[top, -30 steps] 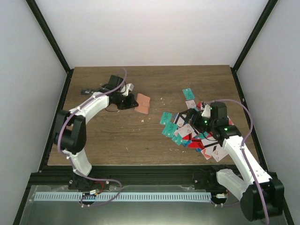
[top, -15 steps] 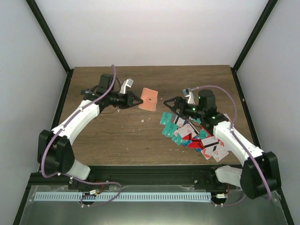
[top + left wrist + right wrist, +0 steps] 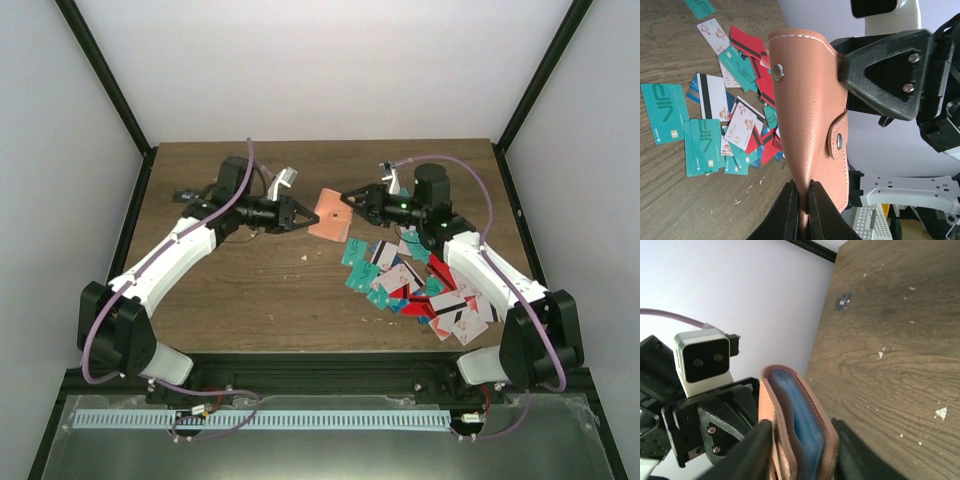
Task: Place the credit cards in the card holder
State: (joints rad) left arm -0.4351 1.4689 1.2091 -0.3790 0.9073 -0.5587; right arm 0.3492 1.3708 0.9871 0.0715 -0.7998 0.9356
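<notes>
The salmon-pink card holder (image 3: pixel 330 213) hangs in the air above the table's middle, between both arms. My left gripper (image 3: pixel 308 214) is shut on its left edge; in the left wrist view the fingertips (image 3: pixel 792 197) pinch the leather of the card holder (image 3: pixel 807 105). My right gripper (image 3: pixel 350 197) reaches in from the right. In the right wrist view its fingers (image 3: pixel 752 450) press both sides of the folded card holder (image 3: pixel 777 440), whose blue inner pockets show. The credit cards (image 3: pixel 410 280) lie in a loose pile at the right, also as teal, red and white credit cards (image 3: pixel 715 130).
A tiny dark object (image 3: pixel 842 301) lies on the wooden table (image 3: pixel 250 290) far left, seen as the dark object (image 3: pixel 183 193) from above. Black frame posts run along the table's left and right edges. Small white crumbs dot the wood.
My left gripper lifted the card holder off the table and carried it right. The right gripper left the card pile, swung up to meet it, and its jaws narrowed onto the holder.
</notes>
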